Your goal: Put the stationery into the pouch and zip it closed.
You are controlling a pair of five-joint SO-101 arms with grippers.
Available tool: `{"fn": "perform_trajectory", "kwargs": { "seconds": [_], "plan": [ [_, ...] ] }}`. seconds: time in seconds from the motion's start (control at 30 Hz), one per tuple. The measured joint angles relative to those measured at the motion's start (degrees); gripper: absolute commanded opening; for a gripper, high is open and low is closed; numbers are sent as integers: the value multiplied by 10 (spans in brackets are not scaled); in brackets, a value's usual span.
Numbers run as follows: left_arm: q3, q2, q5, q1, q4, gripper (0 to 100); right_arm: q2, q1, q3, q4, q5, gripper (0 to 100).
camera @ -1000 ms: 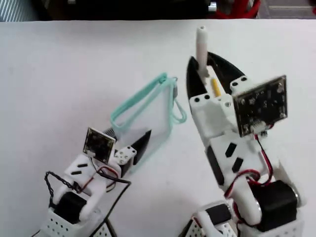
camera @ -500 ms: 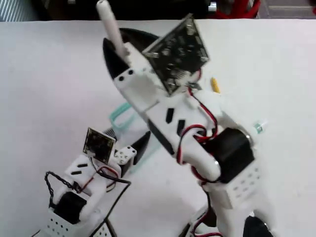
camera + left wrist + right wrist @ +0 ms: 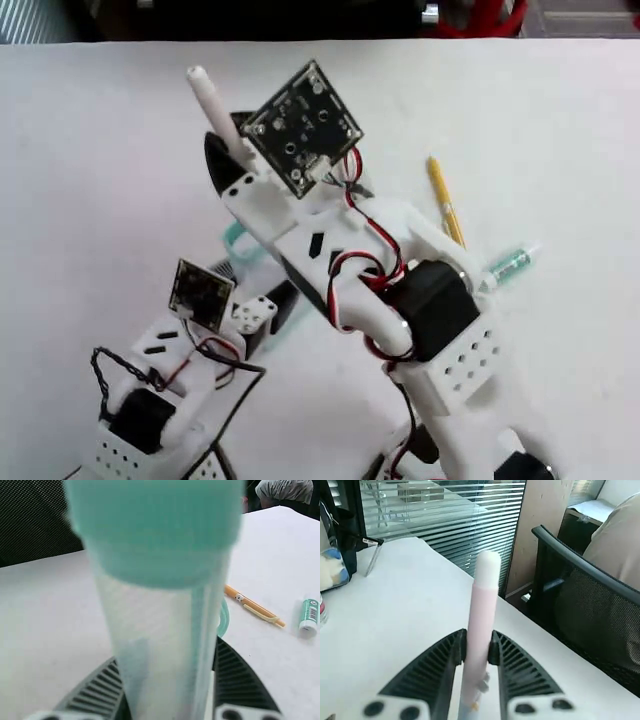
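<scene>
My right gripper [image 3: 232, 160] is shut on a white pen [image 3: 213, 103] that sticks up and away from the arm, over the far end of the pouch. In the right wrist view the pen [image 3: 481, 625] stands upright between the two dark fingers [image 3: 435, 660]. The clear pouch with a teal zip edge [image 3: 236, 240] lies mostly hidden under the right arm. My left gripper [image 3: 282, 298] is shut on its near corner. In the left wrist view the pouch [image 3: 160, 605] rises between the jaws.
A yellow pencil [image 3: 445, 200] and a teal-and-white tube [image 3: 510, 263] lie on the white table [image 3: 100, 150] to the right of the right arm. The left wrist view shows the pencil [image 3: 255, 607] and the tube [image 3: 309, 617] too.
The right arm has swung left with the white pen, from the right of the pouch to over it. This uncovered the yellow pencil and the tube. The left arm has kept still.
</scene>
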Motion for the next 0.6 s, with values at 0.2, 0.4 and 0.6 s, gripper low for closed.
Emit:
{"fn": "perform_trajectory", "kwargs": {
  "seconds": [0.2,0.4,0.6],
  "plan": [
    [0,0,0,0,0,210,-62,0,90,-48,0,18],
    [0,0,0,0,0,210,-121,0,160,-48,0,124],
    [0,0,0,0,0,210,-164,4,181,-16,0,276]
  ]
}}
